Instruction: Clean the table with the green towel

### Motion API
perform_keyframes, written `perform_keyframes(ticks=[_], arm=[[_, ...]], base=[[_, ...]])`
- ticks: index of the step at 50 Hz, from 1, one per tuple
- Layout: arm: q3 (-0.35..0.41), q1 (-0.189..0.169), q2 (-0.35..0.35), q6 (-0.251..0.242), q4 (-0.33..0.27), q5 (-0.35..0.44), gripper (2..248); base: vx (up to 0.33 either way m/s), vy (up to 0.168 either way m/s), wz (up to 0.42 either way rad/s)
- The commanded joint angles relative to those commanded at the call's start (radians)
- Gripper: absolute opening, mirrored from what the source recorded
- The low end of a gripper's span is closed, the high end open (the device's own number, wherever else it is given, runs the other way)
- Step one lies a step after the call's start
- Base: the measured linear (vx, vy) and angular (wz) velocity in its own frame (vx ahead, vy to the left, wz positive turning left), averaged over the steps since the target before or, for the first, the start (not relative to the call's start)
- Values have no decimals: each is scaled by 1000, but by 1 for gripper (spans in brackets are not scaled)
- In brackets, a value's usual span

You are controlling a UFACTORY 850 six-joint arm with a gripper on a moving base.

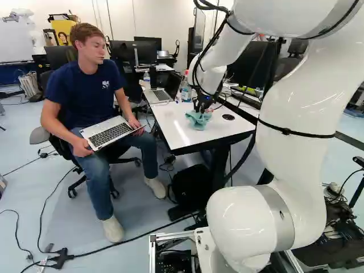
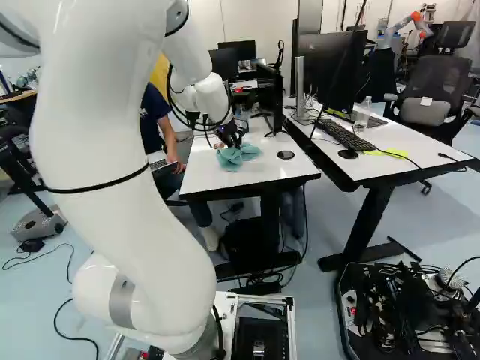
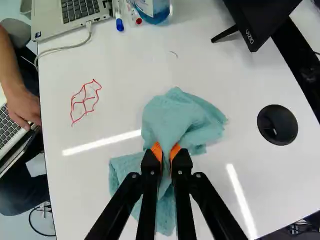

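Left base view: my arm (image 1: 296,119) rises right of the middle and reaches to the white table (image 1: 170,128) in the upper middle of the frame. The gripper (image 2: 231,142) is down at the tabletop, upper middle of the right base view.

Wrist view: the gripper (image 3: 166,150) is clenched on the green towel (image 3: 172,117), a bunched fold pinched between the orange pads (image 3: 156,149). The cloth lies crumpled on the table, part spread ahead of the fingers, part beneath them.

I note a red scribble (image 3: 84,101) on the tabletop, ahead of the gripper and off to the side where the person sits; the towel is apart from it. A small dark curved mark (image 3: 173,53) lies farther ahead. Beyond that, a blue marker (image 3: 119,24) and a red-tipped one (image 3: 137,20) lie between an open laptop (image 1: 156,95) and a bottle (image 3: 152,10). A round black desk insert (image 3: 277,125) sits on the towel's other side.

Left of the left base view: a person (image 1: 85,96) seated beside the table, a second laptop (image 1: 109,132) on the lap.
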Motion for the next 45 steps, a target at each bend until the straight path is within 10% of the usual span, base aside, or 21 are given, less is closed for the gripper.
perform_keyframes(ticks=[45], arm=[[-186,3,-156,0,0,0,39]], base=[[0,0,0]])
